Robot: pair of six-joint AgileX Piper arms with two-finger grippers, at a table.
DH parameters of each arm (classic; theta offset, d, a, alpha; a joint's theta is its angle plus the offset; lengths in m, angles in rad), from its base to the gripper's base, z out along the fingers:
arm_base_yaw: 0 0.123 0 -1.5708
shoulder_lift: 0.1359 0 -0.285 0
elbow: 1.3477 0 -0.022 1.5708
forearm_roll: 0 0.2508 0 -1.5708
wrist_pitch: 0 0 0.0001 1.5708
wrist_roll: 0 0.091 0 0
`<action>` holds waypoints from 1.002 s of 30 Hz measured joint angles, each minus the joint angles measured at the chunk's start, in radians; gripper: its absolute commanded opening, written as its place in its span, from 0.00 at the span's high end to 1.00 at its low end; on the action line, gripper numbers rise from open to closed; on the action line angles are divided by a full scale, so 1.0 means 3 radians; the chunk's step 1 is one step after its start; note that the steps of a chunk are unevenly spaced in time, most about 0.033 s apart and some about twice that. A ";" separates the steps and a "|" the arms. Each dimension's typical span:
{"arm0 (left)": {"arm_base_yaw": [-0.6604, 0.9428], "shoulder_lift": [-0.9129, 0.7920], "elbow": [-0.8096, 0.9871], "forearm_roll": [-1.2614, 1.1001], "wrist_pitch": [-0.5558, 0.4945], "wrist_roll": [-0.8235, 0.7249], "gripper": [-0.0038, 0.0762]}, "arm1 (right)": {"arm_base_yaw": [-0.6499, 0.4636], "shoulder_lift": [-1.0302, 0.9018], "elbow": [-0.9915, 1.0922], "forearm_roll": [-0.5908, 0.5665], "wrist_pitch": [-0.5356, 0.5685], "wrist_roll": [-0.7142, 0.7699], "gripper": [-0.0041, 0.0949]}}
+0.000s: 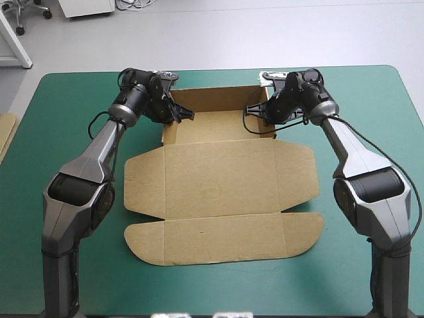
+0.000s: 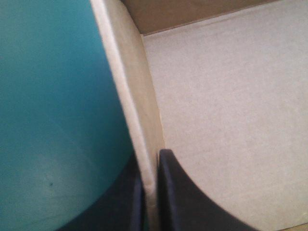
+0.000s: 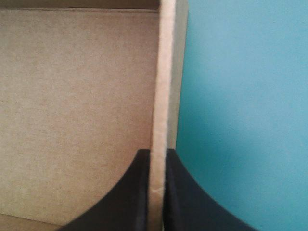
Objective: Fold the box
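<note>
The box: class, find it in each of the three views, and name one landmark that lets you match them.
High view: the box lies mid-table, far walls raised, near flaps flat.
Left wrist view: the box's side wall is pinched by the left gripper.
Right wrist view: the box's other side wall is pinched by the right gripper.
Shared landmark: the teal-green cover outside each wall.

The two black fingers [image 2: 183,199] stand all but shut on a raised wall [image 2: 137,96] of the brown box [image 2: 216,72] — one finger inside the box, the other outside, over the teal-green table [image 2: 48,96]. The wall's pale top edge runs ahead of them, bowing slightly, to a corner where a second wall [image 2: 192,12] crosses — darker, shaded. The box's floor [image 2: 240,159] lies flat beside the inner finger.
</note>
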 measured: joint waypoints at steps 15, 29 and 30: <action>0.0019 0.0045 -0.0054 -0.0058 0.0024 0.0031 0.96 | 0.0000 0.0027 -0.0033 -0.0040 0.0051 -0.0051 0.96; 0.0019 0.0200 -0.0404 -0.0161 0.0122 0.0182 0.45 | 0.0001 0.0034 -0.0060 -0.0085 0.0137 -0.0139 0.68; 0.0012 0.0204 -0.0411 -0.0188 0.0126 0.0184 0.42 | 0.0001 0.0034 -0.0060 -0.0085 0.0145 -0.0146 0.67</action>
